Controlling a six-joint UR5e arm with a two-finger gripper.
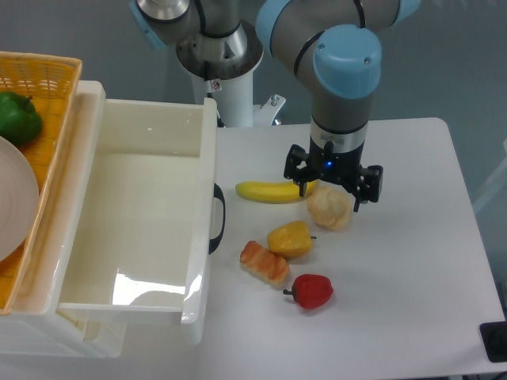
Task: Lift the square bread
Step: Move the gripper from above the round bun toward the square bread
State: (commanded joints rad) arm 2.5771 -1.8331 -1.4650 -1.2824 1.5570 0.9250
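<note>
The camera view is showing the orange basket [55,71] sitting at the far left with a green pepper [17,117] inside it, and the open white bin [207,158] standing just to its right. Right of the bin, the square bread [264,264] is lying flat on the bench [412,261], untouched, near the front of the cluster of toy foods, with the yellow pepper [291,239] just beside it on its far right and the red pepper [312,290] nearer and to its right. A banana [273,191] is lying farther back. The hand [326,192] is hanging over the round bun [329,207], well up and to the right of the bread, and it is holding nothing; its fingers look spread, straddling the bun's top. Judging from this, the task is barely starting: the hand is not yet lining up over the bread, so the approach, descent, closing and lifting are all remaining.
</note>
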